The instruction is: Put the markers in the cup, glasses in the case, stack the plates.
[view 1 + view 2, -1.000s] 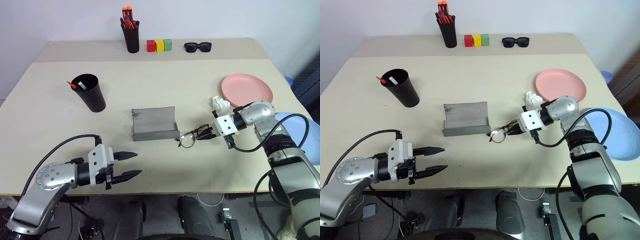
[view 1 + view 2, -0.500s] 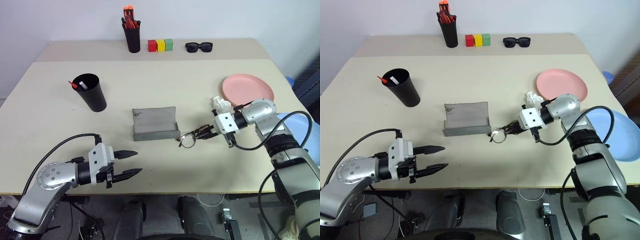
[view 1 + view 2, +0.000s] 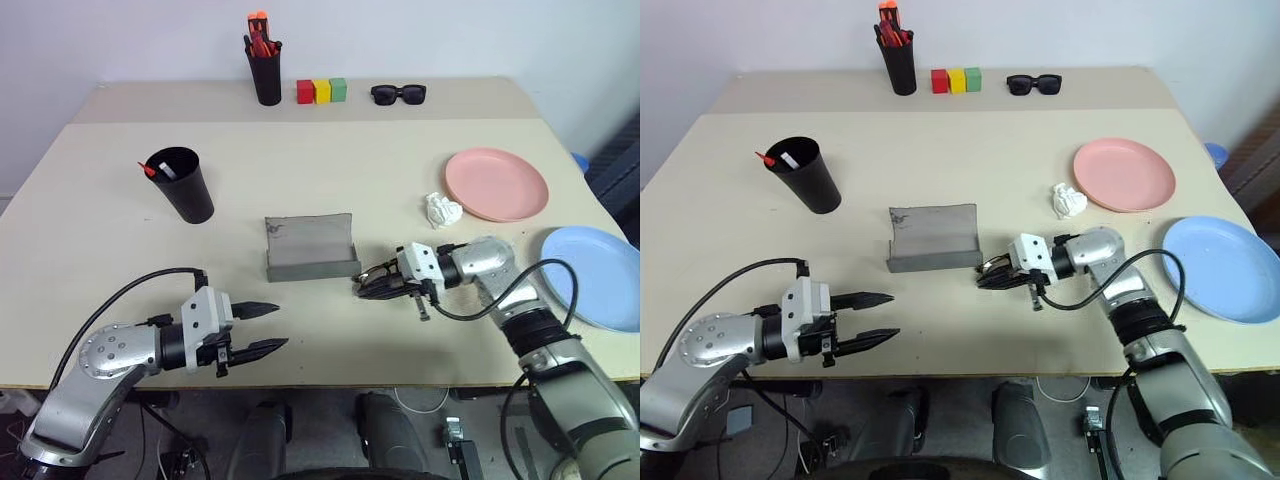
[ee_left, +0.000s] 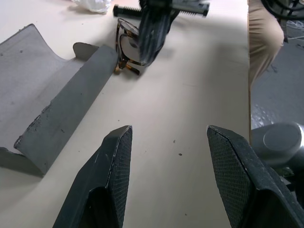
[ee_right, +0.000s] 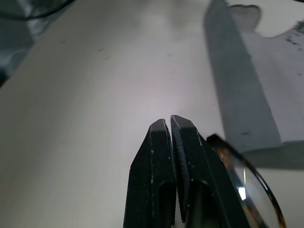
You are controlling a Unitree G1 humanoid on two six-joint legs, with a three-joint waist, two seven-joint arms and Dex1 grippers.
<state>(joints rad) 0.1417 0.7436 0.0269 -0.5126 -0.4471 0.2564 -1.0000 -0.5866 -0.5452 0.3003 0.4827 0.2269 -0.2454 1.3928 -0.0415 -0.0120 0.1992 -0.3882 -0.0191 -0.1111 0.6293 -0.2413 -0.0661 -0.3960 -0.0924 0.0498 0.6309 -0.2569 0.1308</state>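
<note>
Evidently the glasses step is in hand: the right end effector (image 3: 992,279), fingers pressed together, sits against the glasses (image 4: 129,47) lying on the bench (image 3: 330,170) just right of the open, empty case (image 3: 309,248). The next move calls for lifting them into it. The left end effector (image 3: 262,328) hangs released nearby, and the cup (image 3: 181,184) at far left holds the markers (image 3: 152,170).

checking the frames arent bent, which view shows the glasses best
The left wrist view: the glasses show lenses and frame beside the case. The head views show them small under the right gripper; the right wrist view catches one lens.
</note>
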